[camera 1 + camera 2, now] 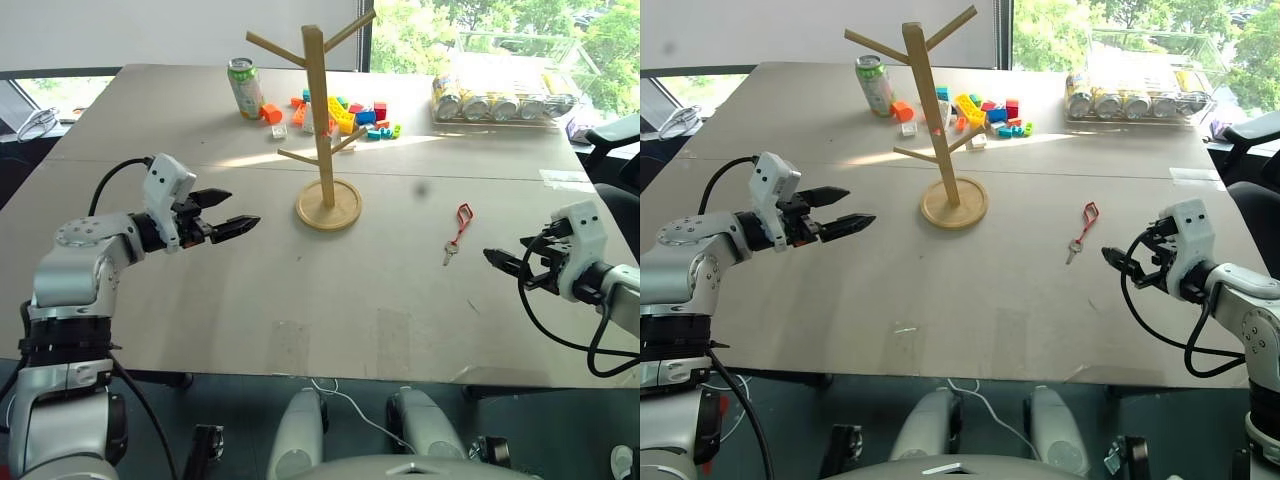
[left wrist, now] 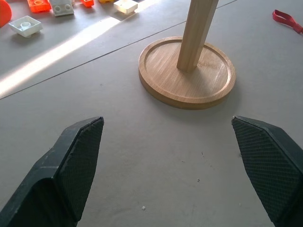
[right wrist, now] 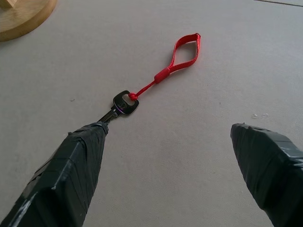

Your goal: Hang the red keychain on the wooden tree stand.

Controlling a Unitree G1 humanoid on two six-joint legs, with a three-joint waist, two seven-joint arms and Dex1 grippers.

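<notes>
Both grippers, left gripper (image 1: 238, 222) and right gripper (image 1: 497, 259), spread empty; red keychain (image 1: 458, 229) lies flat on table (image 1: 400, 300) right of tree stand (image 1: 326, 150), so the right should pinch its loop.

keychain (image 1: 460, 228): 1 | tree stand (image 1: 322, 120): 1 | green can (image 1: 244, 87): 1

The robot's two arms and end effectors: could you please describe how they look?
Both arms have silver-grey metallic shells with black joints. Each wrist carries a white boxy housing, with a looping black cable. The left end effector has two black pointed fingers with cross-hatched pads; the right end effector has fingers wrapped in dark tape.
</notes>
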